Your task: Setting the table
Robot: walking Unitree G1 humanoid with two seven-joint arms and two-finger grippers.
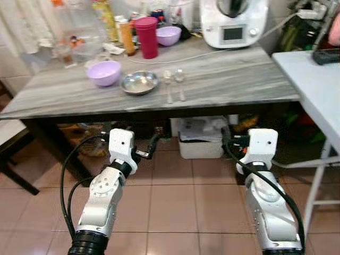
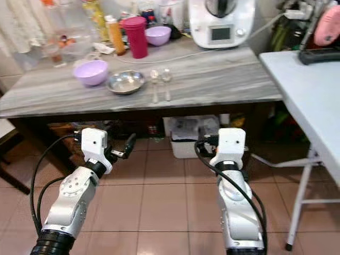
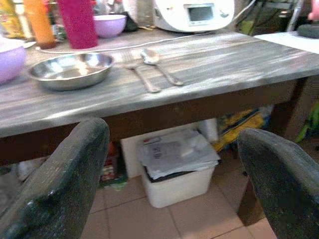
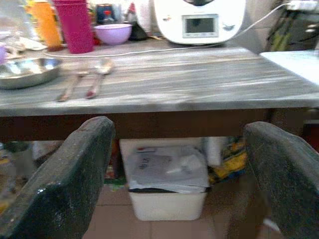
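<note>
On the grey wooden table [image 1: 228,79] a steel bowl [image 1: 139,82] sits beside a purple bowl [image 1: 104,72]. A fork [image 1: 169,87] and a spoon [image 1: 180,82] lie side by side just right of the steel bowl. Behind them stand a red cup [image 1: 147,37], an orange bottle [image 1: 126,36] and a second purple bowl [image 1: 168,35]. My left gripper [image 1: 150,147] is held low in front of the table's edge, open and holding nothing [image 3: 174,184]. The right gripper [image 4: 179,184] is open too, at the same height above the tabletop, fingers wide apart.
A white kitchen appliance [image 1: 234,21] stands at the back right of the table with its cord running left. A white folding table [image 1: 313,79] is on the right. A white bin [image 1: 201,141] sits under the table on the tiled floor. Jars and bottles crowd the back left.
</note>
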